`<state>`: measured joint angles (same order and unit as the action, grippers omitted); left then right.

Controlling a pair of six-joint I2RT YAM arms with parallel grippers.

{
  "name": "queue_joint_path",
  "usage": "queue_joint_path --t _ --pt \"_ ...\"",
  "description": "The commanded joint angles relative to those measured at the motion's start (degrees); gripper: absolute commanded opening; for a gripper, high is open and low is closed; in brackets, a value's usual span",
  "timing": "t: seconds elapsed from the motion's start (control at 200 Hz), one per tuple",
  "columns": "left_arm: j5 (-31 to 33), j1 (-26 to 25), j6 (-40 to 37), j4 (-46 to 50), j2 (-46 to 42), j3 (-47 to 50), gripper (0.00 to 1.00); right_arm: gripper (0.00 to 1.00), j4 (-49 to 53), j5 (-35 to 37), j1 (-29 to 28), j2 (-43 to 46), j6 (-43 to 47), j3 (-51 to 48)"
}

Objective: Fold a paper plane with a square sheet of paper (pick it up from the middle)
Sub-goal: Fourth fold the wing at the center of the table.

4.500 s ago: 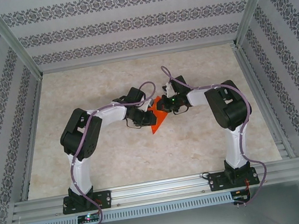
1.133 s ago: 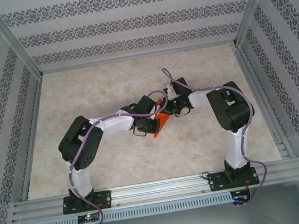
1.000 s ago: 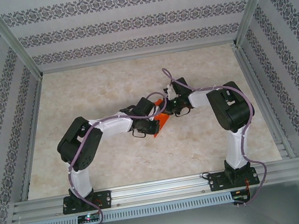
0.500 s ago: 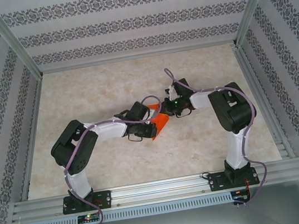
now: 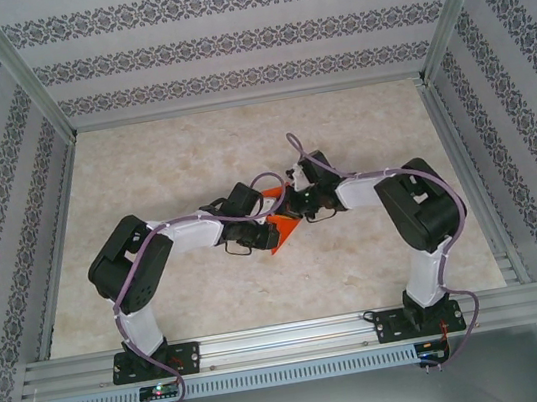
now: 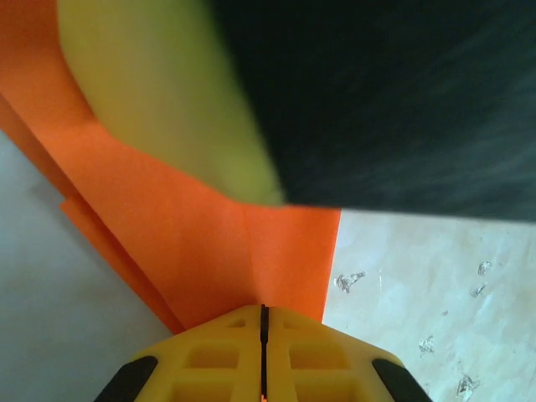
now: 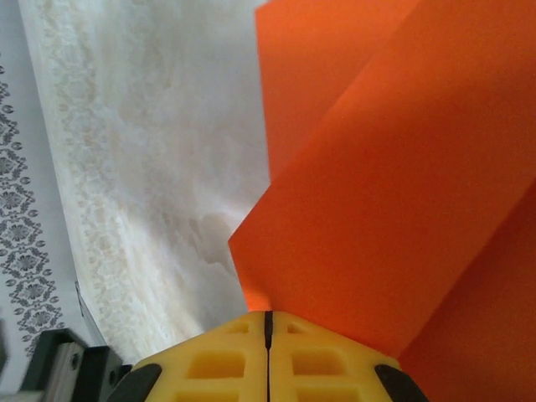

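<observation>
The orange-red paper (image 5: 284,229) is held between the 2 arms above the middle of the marbled table (image 5: 171,155), and it is folded into overlapping layers with a pointed tip toward the near edge. The left gripper (image 5: 270,229) is pressed together on 1 side of the paper; in the left wrist view its yellow fingers (image 6: 209,364) are seen meeting with the sheet pinched in the seam. The right gripper (image 5: 295,209) is likewise clamped on the opposite side, and its fingers (image 7: 327,360) are seen closed over an orange edge. Whether the paper's lower tip touches the table cannot be told. A blurred yellow and dark shape (image 6: 335,100) is seen just above the paper in the left wrist view.
</observation>
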<state>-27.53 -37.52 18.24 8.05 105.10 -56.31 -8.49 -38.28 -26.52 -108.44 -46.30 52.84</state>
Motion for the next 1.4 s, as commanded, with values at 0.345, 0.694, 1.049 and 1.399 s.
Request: queue_joint_path --t 0.345,0.694,1.049,1.399 --pt "-2.31 0.52 0.19 5.15 -2.64 5.86 0.09 0.05 9.98 8.75 1.47 -5.85 6.05 5.36" --pt "-5.73 -0.79 2.50 4.86 -4.10 10.10 0.10 0.05 7.40 7.52 2.85 -6.62 5.17 4.74" --pt "-5.70 -1.07 0.84 6.62 -2.51 9.18 0.09 0.07 7.21 8.84 5.75 -5.57 5.87 6.52" --pt "-5.30 -1.07 0.16 7.80 -2.07 7.59 0.10 0.08 10.40 9.63 8.61 -9.57 7.83 14.11"
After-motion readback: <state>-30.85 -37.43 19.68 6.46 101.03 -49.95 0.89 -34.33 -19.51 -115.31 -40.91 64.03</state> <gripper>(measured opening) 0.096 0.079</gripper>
